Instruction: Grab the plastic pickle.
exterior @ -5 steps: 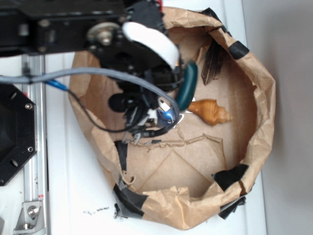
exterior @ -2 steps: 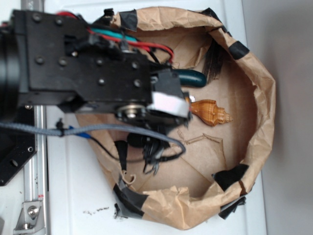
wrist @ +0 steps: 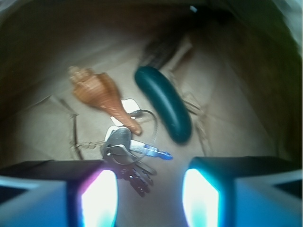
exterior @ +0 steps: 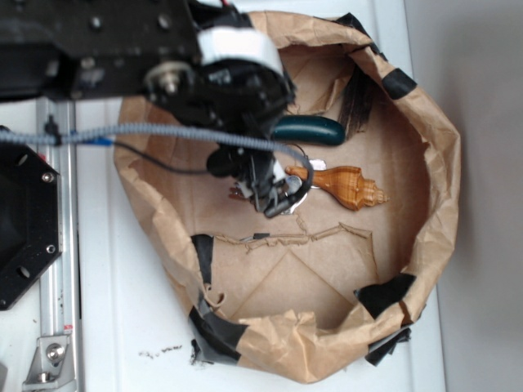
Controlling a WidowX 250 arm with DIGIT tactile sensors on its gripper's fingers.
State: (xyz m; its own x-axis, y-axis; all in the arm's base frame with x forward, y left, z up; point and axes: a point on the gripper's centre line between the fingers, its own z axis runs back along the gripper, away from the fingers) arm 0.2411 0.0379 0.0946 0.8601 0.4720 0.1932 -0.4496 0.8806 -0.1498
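Arm swung back; gripper [wrist: 149, 198] open above keys.

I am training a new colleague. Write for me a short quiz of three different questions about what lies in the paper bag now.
1. True or false: the plastic pickle is held between the jaws.
2. Which item touches the keys? A) feather B) seashell C) pickle
3. Fill in: the jaws stand ____.

Key: 1 false, it lies on the bag floor; 2 B; 3 open.
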